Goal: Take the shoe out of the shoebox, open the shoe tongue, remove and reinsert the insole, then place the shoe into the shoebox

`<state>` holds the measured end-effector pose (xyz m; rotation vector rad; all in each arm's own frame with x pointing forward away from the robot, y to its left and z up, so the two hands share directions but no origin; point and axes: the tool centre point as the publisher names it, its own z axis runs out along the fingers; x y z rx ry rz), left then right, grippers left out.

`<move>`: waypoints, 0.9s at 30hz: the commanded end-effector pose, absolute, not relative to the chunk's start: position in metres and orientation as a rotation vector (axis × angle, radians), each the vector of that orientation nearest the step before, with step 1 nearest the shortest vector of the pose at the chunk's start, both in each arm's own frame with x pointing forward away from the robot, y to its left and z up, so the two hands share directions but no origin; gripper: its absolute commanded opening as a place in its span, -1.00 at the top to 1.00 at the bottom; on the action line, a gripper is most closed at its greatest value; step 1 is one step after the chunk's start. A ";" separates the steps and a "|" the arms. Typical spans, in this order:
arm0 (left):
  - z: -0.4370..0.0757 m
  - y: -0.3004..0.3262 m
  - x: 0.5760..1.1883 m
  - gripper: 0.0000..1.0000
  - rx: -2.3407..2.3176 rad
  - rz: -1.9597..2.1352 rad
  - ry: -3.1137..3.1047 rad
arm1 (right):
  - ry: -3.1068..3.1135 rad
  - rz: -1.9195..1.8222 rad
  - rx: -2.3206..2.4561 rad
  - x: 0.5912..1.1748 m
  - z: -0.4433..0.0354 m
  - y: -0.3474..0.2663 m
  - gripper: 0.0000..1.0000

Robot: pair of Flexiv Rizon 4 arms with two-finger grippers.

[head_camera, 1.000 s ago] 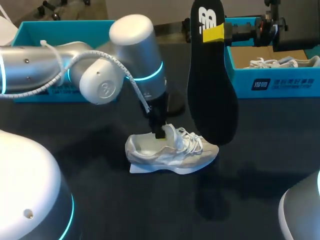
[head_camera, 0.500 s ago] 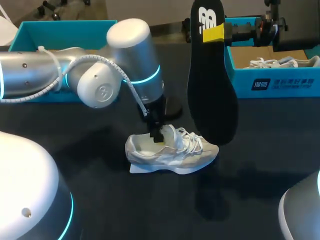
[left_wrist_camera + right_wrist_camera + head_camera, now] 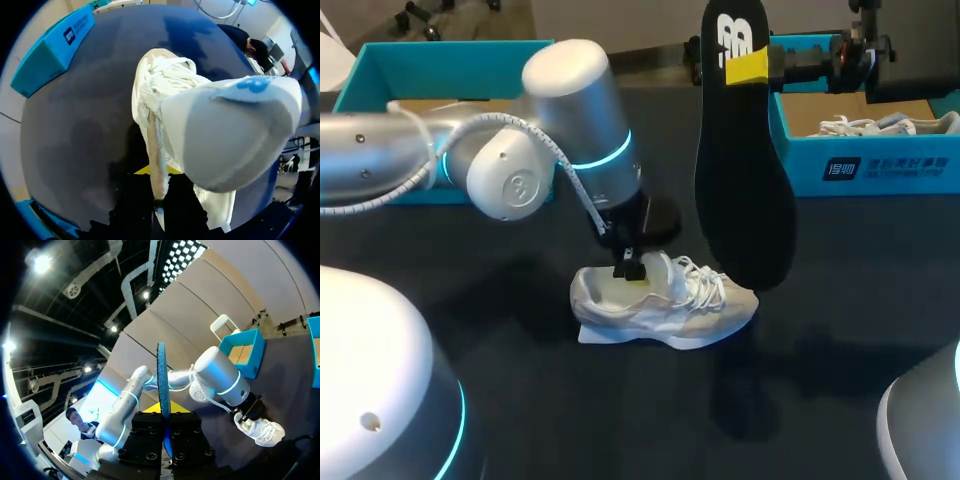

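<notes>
A white shoe (image 3: 665,300) stands on its sole on the black table (image 3: 840,330), toe to the right. My left gripper (image 3: 631,267) is down at the shoe's opening. In the left wrist view it (image 3: 157,197) is shut on a thin white edge of the shoe's side collar, with the laces (image 3: 155,85) ahead of it. My right gripper (image 3: 748,66) is raised at the back and shut on the top end of the black insole (image 3: 745,180), which hangs down behind the shoe. In the right wrist view the insole (image 3: 161,380) stands edge-on between the fingers (image 3: 164,426), with the shoe (image 3: 260,430) far below.
An open teal box (image 3: 440,65) stands at the back left, behind my left arm (image 3: 520,160). A second teal box (image 3: 865,160) at the back right holds white laced footwear (image 3: 880,125). The left wrist view shows a teal box (image 3: 50,50) beyond the shoe.
My left gripper has closed on the shoe's side collar, and the left arm's elbow has swung slightly left. The right arm and the insole have not moved.
</notes>
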<state>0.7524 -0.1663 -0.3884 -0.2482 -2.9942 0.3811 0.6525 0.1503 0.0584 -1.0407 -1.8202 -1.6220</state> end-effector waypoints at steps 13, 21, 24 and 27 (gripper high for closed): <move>-0.332 -0.160 0.758 1.00 -0.379 0.510 -2.879 | -1.820 -1.619 -1.044 0.654 0.058 0.154 1.00; -0.323 -0.157 0.761 1.00 -0.348 0.490 -2.942 | -1.820 -1.619 -1.044 0.654 0.058 0.154 1.00; -0.323 -0.157 0.761 1.00 -0.348 0.490 -2.942 | -1.820 -1.619 -1.044 0.654 0.058 0.154 1.00; -0.323 -0.157 0.761 1.00 -0.348 0.490 -2.942 | -1.820 -1.619 -1.044 0.654 0.058 0.154 1.00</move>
